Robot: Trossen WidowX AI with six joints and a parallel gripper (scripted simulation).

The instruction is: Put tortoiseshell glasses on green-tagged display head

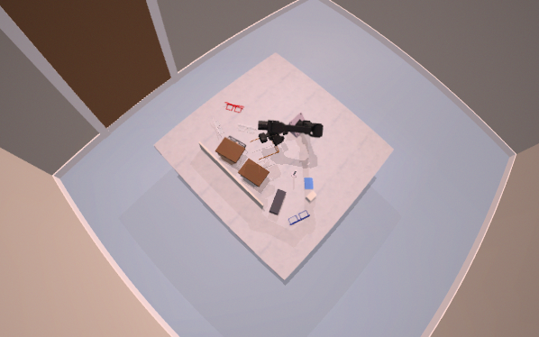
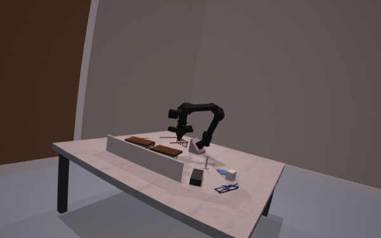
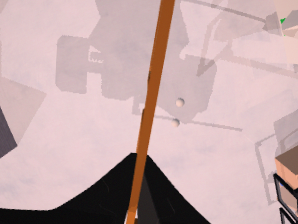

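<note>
My gripper (image 2: 179, 140) (image 3: 139, 160) is shut on the tortoiseshell glasses (image 1: 269, 156) (image 3: 155, 82). They hang in the air above the table, beside the heads, temples pointing towards the heads' side. In the wrist view their brown frame shows as a long bar across the fingertips. The head with the green tag (image 3: 282, 21) is partly in the wrist view at the upper right; it appears to be the brown-topped head (image 1: 253, 172) (image 2: 166, 150). The other head (image 1: 231, 150) (image 2: 139, 141) wears black-framed glasses (image 3: 286, 192). The exact grip spot on the glasses is hard to tell.
A low pale wall (image 1: 232, 175) (image 2: 144, 159) runs behind the heads. Red glasses (image 1: 236, 107), clear glasses (image 1: 246, 129), a dark block (image 1: 278, 202), a blue pad (image 1: 308, 183), a pale cube (image 1: 311, 196), a small stand (image 2: 206, 162) and blue glasses (image 2: 226, 188) are on the table.
</note>
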